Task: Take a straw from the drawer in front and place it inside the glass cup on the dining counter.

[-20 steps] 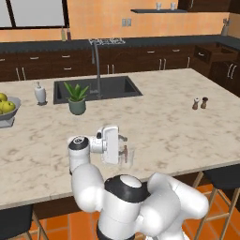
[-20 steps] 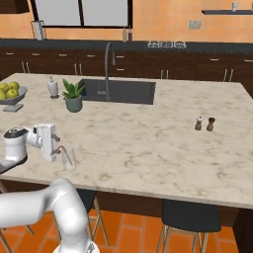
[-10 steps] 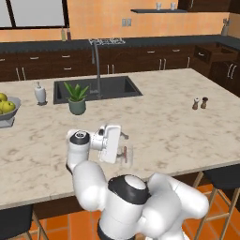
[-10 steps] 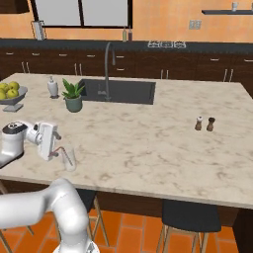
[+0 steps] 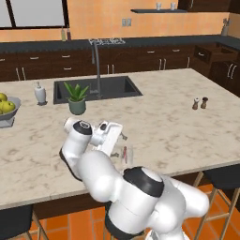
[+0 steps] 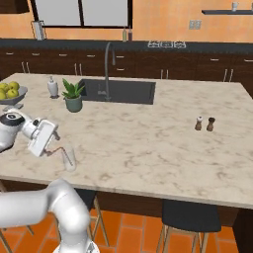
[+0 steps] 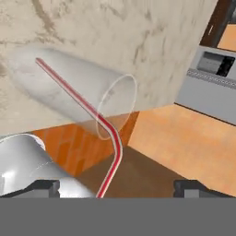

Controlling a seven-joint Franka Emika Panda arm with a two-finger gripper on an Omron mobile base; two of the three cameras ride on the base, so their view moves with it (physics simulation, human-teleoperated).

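The glass cup [image 5: 128, 158] [image 6: 70, 159] stands upright near the front edge of the dining counter [image 5: 164, 122] [image 6: 148, 138]. The pink-red straw [image 5: 124, 153] [image 6: 60, 149] leans inside it, its bent end sticking out over the rim. In the hand view the straw [image 7: 78, 99] runs down through the cup [image 7: 87, 76], and its bent end passes between my fingers without touching them. My gripper [image 5: 123, 137] [image 6: 53, 144] [image 7: 117, 188] is open, just beside and above the cup's rim. A dark brown drawer [image 5: 210, 52] stands pulled out among the far cabinets on the right.
A potted plant [image 5: 76, 98] stands by the dark sink [image 5: 96, 89] and tall tap [image 5: 96, 61]. A white dispenser [image 5: 40, 93] and a fruit bowl [image 5: 5, 108] are at the left. Two small shakers [image 5: 200, 103] stand at the right. Dark stools [image 6: 190, 217] sit under the counter edge.
My jaws have opened wide and let go of the straw, which now stays in the cup. The hand has tilted and drawn back a little from the cup.
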